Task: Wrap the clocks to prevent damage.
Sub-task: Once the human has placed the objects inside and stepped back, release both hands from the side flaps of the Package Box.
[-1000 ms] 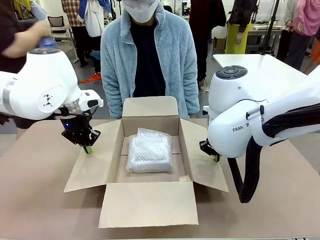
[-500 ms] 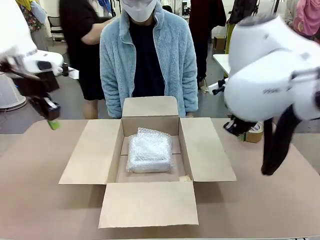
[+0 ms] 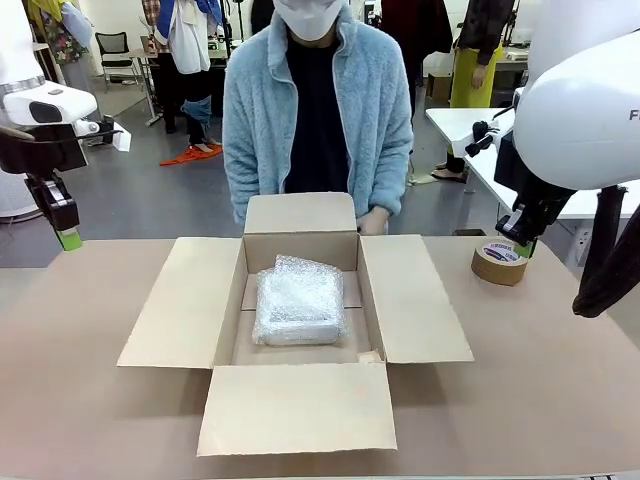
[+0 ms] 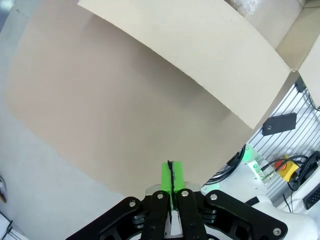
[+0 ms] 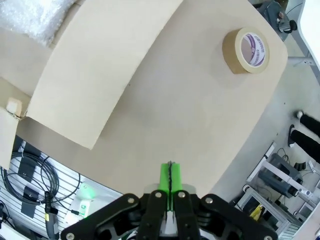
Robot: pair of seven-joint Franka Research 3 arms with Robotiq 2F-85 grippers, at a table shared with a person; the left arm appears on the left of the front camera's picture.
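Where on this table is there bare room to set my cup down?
The table is bare left of the cardboard box's left flap, and right of its right flap, on the robot's side of the tape roll. The middle is crowded: the box holds a bubble-wrapped bundle.

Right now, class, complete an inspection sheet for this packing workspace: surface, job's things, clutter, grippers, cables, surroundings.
Surface: brown table with rounded corners.
Job's things: open cardboard box, four flaps spread out; one bubble-wrapped bundle lying inside.
Clutter: roll of brown tape flat on the table, to the box's right.
Grippers: left gripper and right gripper both shut, empty, raised above the table.
Cables: black cables below the table edge.
Surroundings: person in a light blue fleece standing at the far side.
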